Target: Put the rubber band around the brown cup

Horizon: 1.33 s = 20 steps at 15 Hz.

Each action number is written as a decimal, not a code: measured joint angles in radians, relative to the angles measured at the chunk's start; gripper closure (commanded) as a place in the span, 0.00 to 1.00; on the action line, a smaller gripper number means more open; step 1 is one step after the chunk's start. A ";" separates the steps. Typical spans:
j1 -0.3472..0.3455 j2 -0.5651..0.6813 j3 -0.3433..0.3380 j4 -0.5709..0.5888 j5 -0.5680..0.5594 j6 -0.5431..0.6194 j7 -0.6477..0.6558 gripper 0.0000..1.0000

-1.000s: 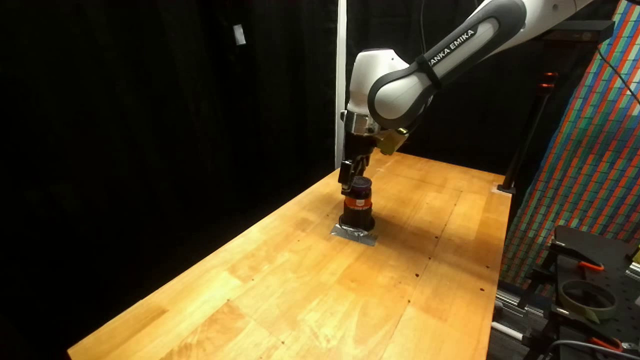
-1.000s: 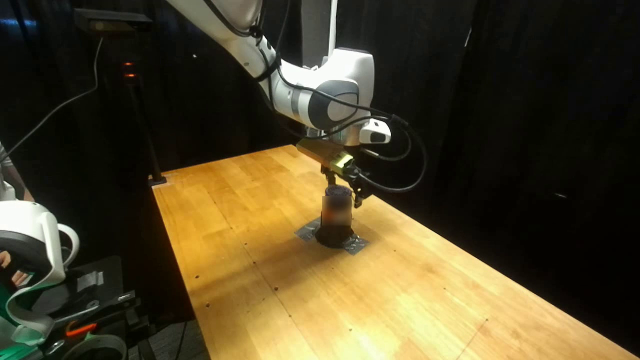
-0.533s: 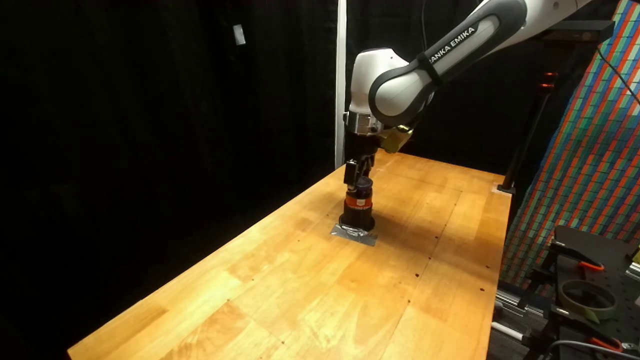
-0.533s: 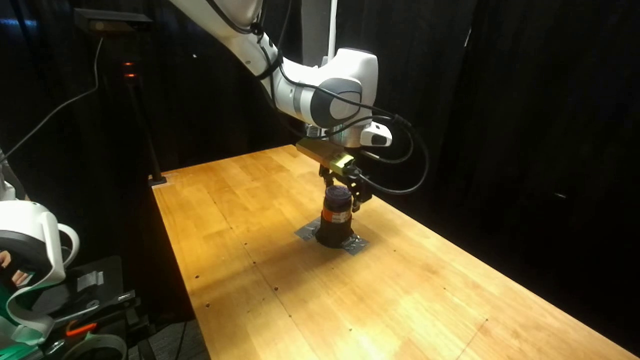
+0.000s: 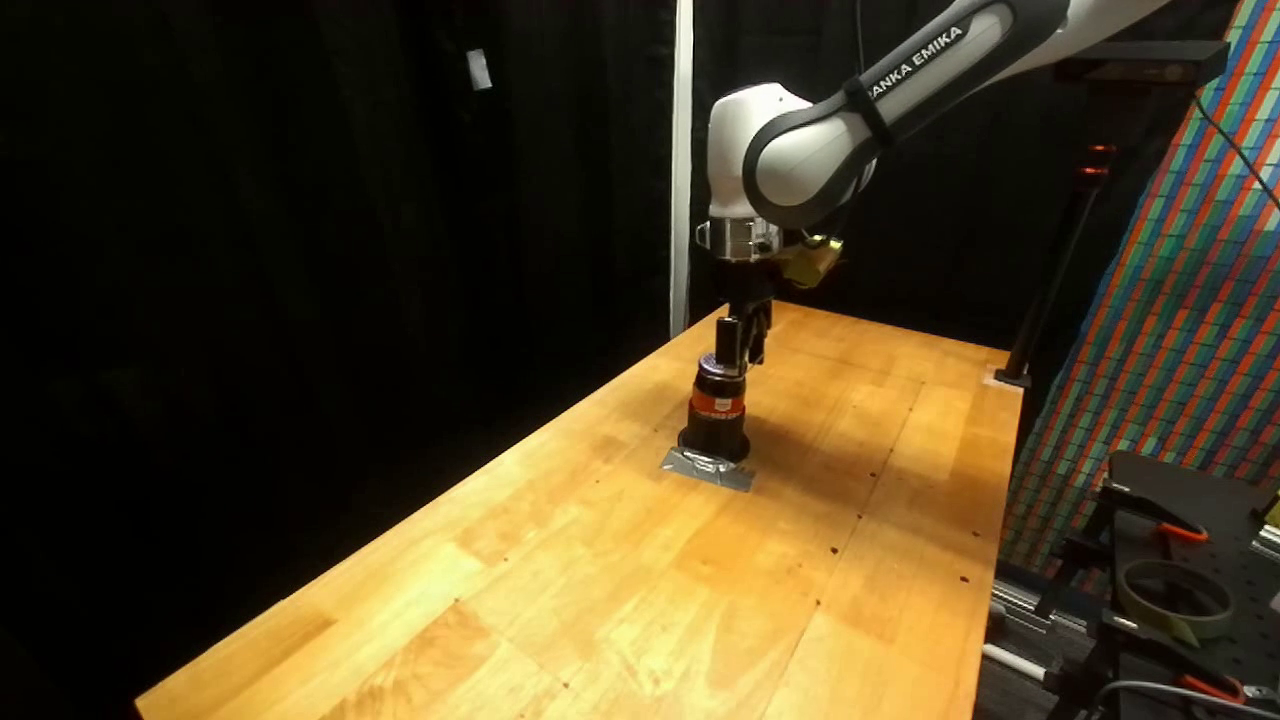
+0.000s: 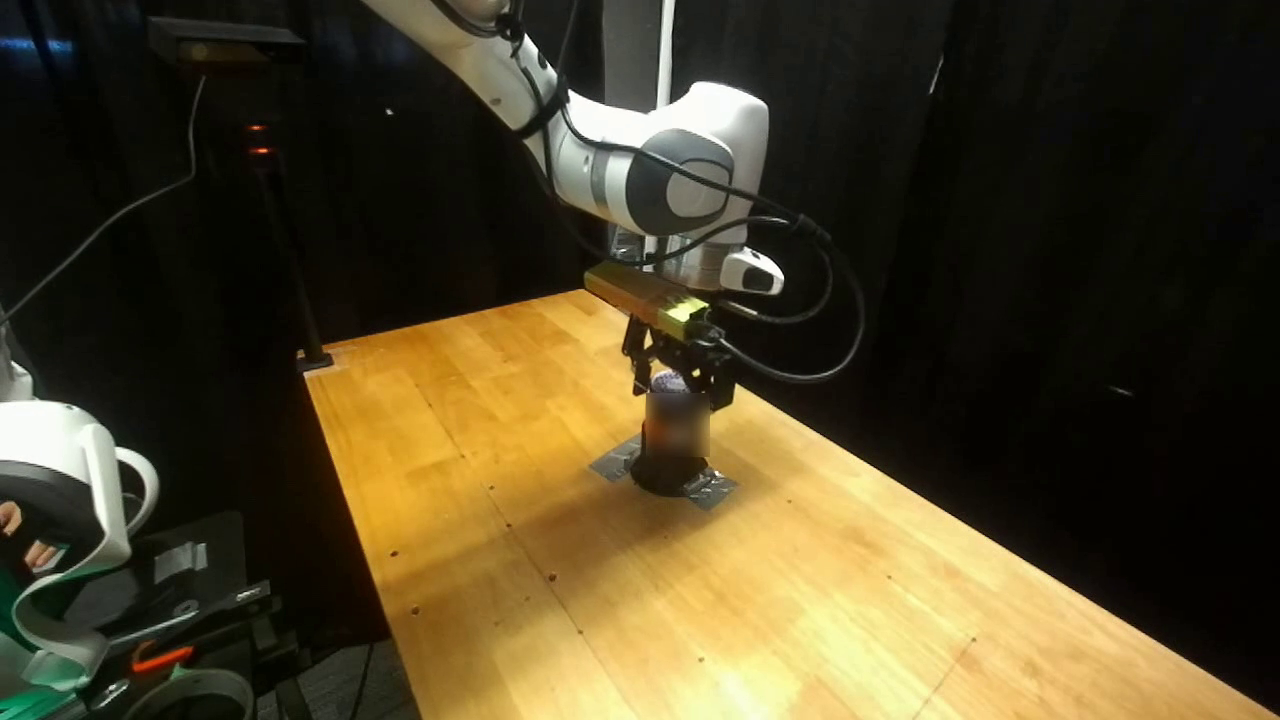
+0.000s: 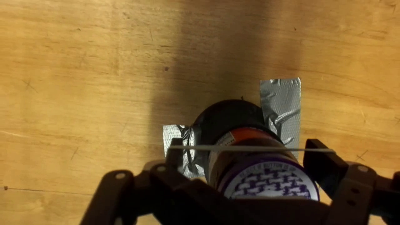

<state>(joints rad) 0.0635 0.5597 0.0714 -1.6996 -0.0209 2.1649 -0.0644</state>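
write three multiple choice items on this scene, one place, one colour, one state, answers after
1. What colour is the tape beside the cup? A. green; B. blue; C. silver
2. Where is the rubber band? A. on the table; B. stretched across the gripper; C. beneath the cup
3. The cup is: A. upright; B. on its side; C. lifted

1 C: both strips look silver in the wrist view.
2 B: it spans the spread fingers there.
3 A: its patterned top faces up.
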 measured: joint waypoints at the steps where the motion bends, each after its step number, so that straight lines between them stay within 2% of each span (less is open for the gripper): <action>1: -0.003 0.000 0.000 -0.002 0.001 -0.009 -0.007 0.00; 2: -0.006 0.000 0.000 -0.007 0.003 -0.013 -0.014 0.25; 3: -0.008 0.000 0.000 -0.013 0.004 -0.013 -0.021 0.26; 4: -0.010 0.000 0.000 -0.018 0.004 -0.013 -0.026 0.32; 7: -0.011 0.000 0.000 -0.035 0.004 -0.007 -0.041 0.58; 11: -0.015 -0.008 0.001 -0.066 0.006 0.036 -0.056 0.87; 15: -0.035 -0.054 0.001 -0.148 0.009 0.154 -0.063 0.99; 17: -0.054 -0.096 0.006 -0.219 0.043 0.269 -0.086 0.93; 20: -0.103 -0.158 0.042 -0.343 0.144 0.471 -0.171 0.91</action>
<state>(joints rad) -0.0395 0.4018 0.1134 -2.0428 0.1234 2.6354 -0.2355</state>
